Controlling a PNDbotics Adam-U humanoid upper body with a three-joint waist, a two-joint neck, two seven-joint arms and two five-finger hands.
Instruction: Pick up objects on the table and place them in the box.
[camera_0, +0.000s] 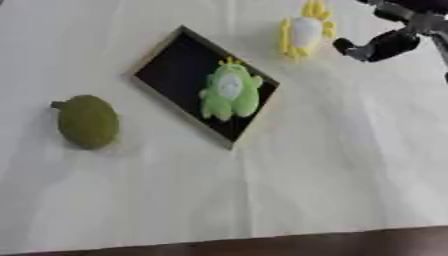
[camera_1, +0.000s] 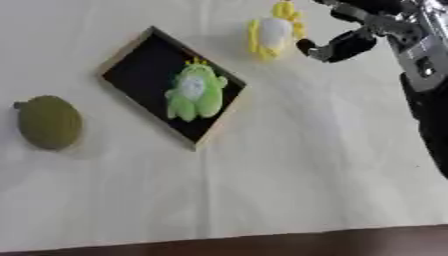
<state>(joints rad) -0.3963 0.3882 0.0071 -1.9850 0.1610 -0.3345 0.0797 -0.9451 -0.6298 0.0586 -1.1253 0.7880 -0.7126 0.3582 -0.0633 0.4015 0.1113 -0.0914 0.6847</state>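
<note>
A shallow black box (camera_0: 175, 67) with a wooden rim lies askew on the white table. A light green plush toy (camera_0: 229, 91) with a white belly lies inside it, near its right end. A yellow and white plush toy (camera_1: 274, 30) lies on the table beyond the box, at the upper right. My right hand (camera_1: 343, 44) comes in from the upper right and hovers just right of the yellow toy, its fingers spread and nothing in them. An olive green round fruit-like toy (camera_0: 87, 121) sits on the table left of the box. My left hand shows in neither view.
The white cloth (camera_0: 332, 165) covers the table, with open room at the front and right. Along the bottom runs the table's front edge (camera_0: 262, 245), dark brown. My right forearm (camera_1: 429, 85) runs down the right side.
</note>
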